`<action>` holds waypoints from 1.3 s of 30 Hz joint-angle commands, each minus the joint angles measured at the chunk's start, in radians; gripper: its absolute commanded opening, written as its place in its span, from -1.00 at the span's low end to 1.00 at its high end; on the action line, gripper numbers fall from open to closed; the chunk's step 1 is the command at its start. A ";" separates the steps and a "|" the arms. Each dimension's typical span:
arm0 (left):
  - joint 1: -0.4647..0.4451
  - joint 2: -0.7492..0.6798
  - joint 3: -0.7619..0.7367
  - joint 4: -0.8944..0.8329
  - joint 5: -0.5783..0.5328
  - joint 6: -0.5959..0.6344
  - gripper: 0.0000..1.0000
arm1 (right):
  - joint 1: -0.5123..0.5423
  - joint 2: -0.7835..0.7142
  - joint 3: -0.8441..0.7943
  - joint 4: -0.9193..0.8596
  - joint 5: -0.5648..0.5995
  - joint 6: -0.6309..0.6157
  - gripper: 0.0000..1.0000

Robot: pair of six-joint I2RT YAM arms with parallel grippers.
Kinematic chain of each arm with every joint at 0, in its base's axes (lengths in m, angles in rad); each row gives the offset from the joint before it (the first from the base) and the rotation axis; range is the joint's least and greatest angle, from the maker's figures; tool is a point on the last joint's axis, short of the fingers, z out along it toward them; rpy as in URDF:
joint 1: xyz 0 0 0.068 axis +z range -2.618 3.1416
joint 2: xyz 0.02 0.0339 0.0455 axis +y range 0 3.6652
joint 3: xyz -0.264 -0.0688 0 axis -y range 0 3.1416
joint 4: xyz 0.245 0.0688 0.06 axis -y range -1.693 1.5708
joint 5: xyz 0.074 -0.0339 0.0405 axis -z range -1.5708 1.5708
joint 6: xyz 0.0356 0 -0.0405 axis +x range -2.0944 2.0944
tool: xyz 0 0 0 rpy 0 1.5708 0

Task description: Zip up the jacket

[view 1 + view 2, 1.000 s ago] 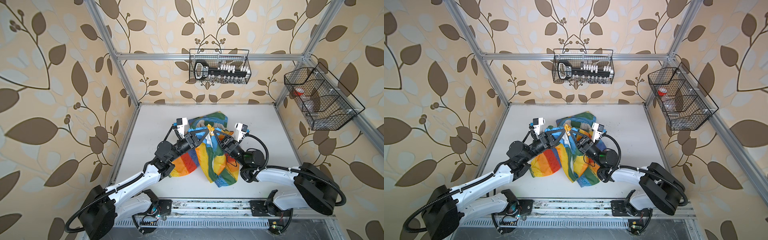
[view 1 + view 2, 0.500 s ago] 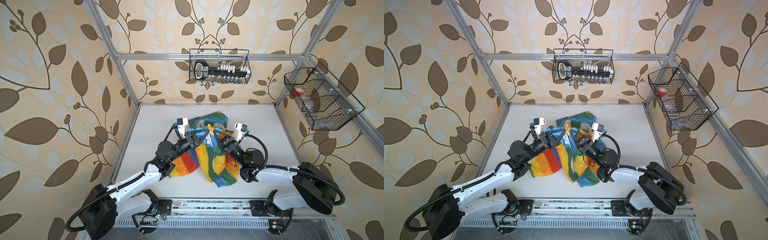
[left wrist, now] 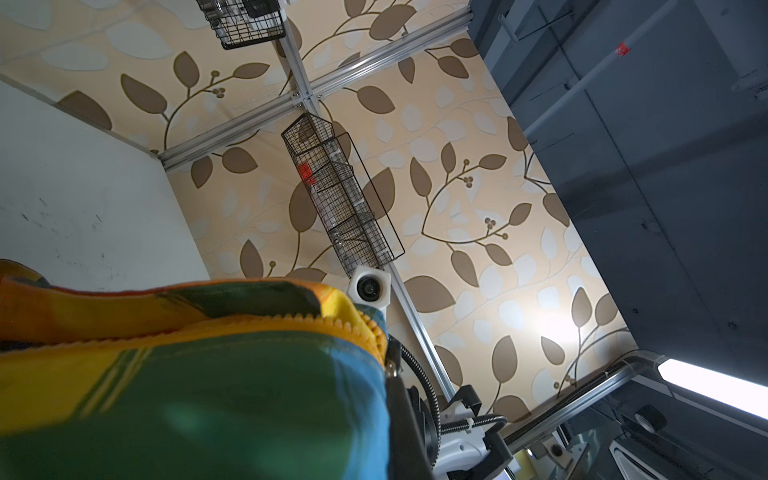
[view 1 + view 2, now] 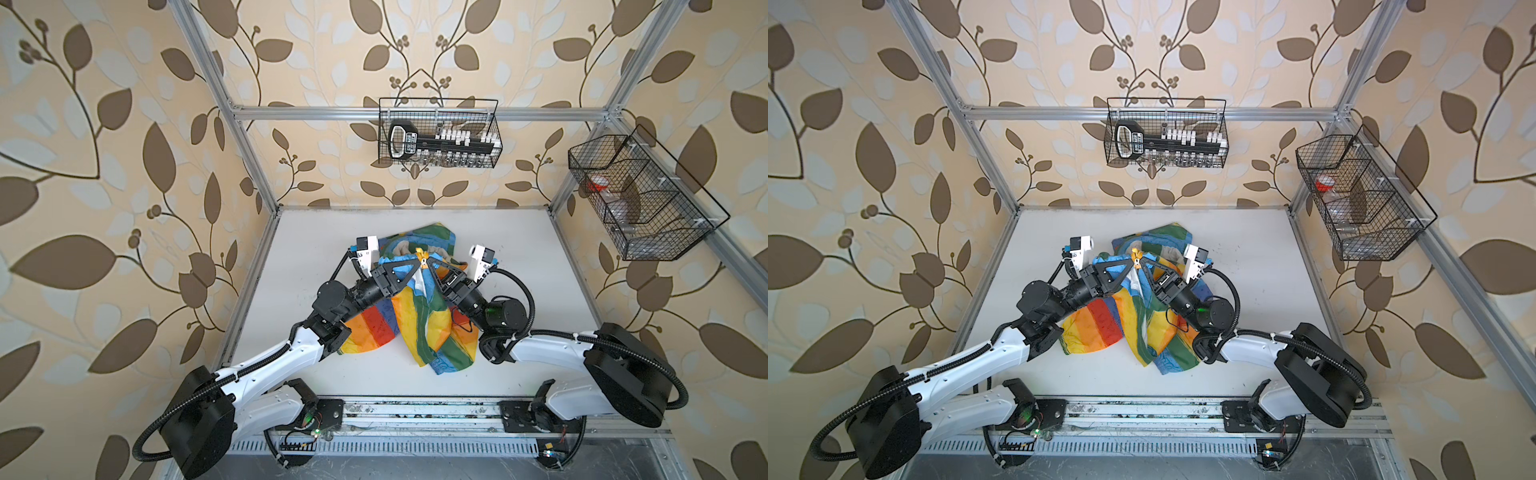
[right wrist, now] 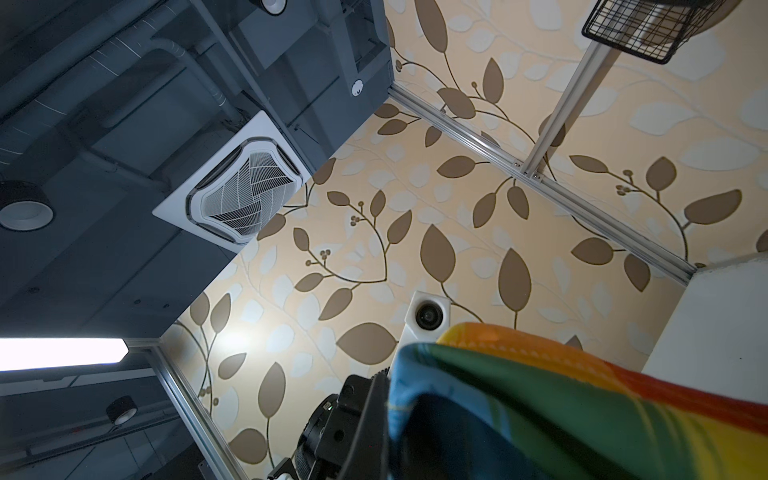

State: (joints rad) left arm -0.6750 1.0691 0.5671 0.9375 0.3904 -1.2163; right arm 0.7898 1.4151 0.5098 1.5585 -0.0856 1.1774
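Early in zipping by the look, with left gripper [image 4: 414, 266] and right gripper [image 4: 431, 265] both clamped on jacket [image 4: 419, 324] bunched in middle of surface [image 4: 316, 249], tips flanking zipper pull [image 4: 422, 252]; then probably keeping fabric taut and running pull home.

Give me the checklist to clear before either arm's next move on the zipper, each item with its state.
1. Left gripper shut on the jacket beside the zipper pull: ok.
2. Right gripper shut on the jacket's opposite edge: ok.
3. Pull visible between both grippers: ok.
4. A gripper holding the pull itself: cannot tell.
5. Jacket lying straight on the table: not ok, bunched.
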 commanded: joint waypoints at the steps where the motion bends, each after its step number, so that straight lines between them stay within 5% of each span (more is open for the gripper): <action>1: -0.010 -0.011 0.025 0.029 0.067 0.003 -1.00 | -0.018 0.016 0.027 0.051 -0.018 0.046 -1.00; 25: -0.009 -0.042 0.017 -0.183 0.178 0.087 -1.00 | -0.095 -0.022 0.035 -0.048 -0.040 0.124 -1.00; 39: -0.010 0.011 0.003 -0.137 0.255 0.044 -1.00 | -0.060 -0.062 0.058 -0.154 -0.008 0.033 -1.00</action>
State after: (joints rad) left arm -0.6655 1.0542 0.5762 0.7719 0.4450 -1.1572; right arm 0.7223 1.3640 0.5098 1.3808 -0.1905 1.2404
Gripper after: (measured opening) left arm 0.048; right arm 0.048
